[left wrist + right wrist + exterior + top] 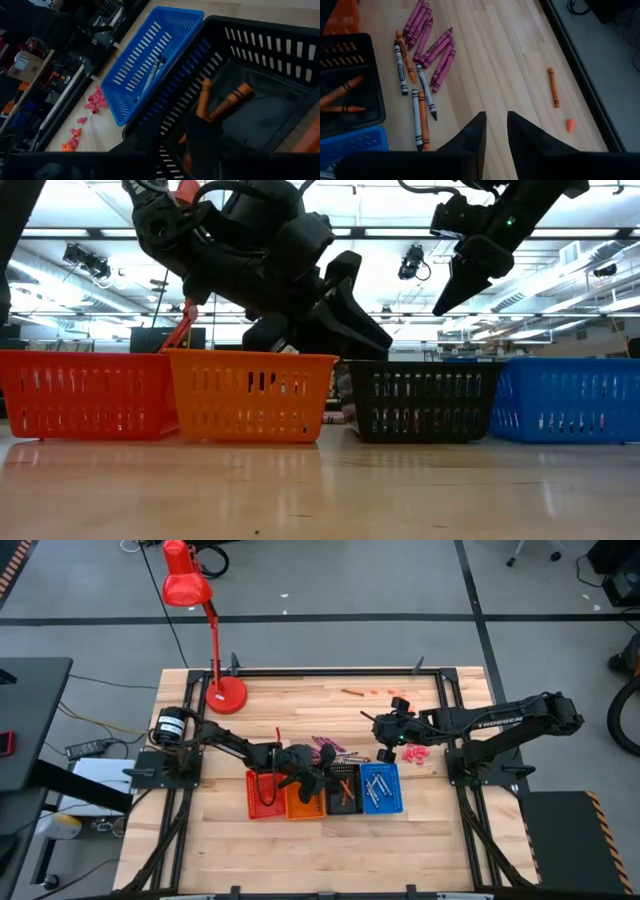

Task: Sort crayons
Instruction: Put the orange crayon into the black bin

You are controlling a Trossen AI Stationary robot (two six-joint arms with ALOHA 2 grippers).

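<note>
Loose crayons (422,55) in magenta, orange and grey lie flat on the wooden table just beyond the baskets. One orange crayon (553,87) lies alone near the far edge. A red (262,795), an orange (303,802), a black (343,792) and a blue basket (380,788) stand in a row. Brownish-orange crayons (225,102) lie in the black basket, grey ones (152,72) in the blue. My left gripper (172,145) hangs open over the black basket's rim beside the orange basket. My right gripper (496,120) hovers slightly open and empty, above the table beyond the blue basket.
A red desk lamp (215,640) stands at the far left of the table. Pink scraps (415,755) lie to the right of the blue basket, and a small orange bit (570,125) near the far edge. A black frame (440,700) borders the table.
</note>
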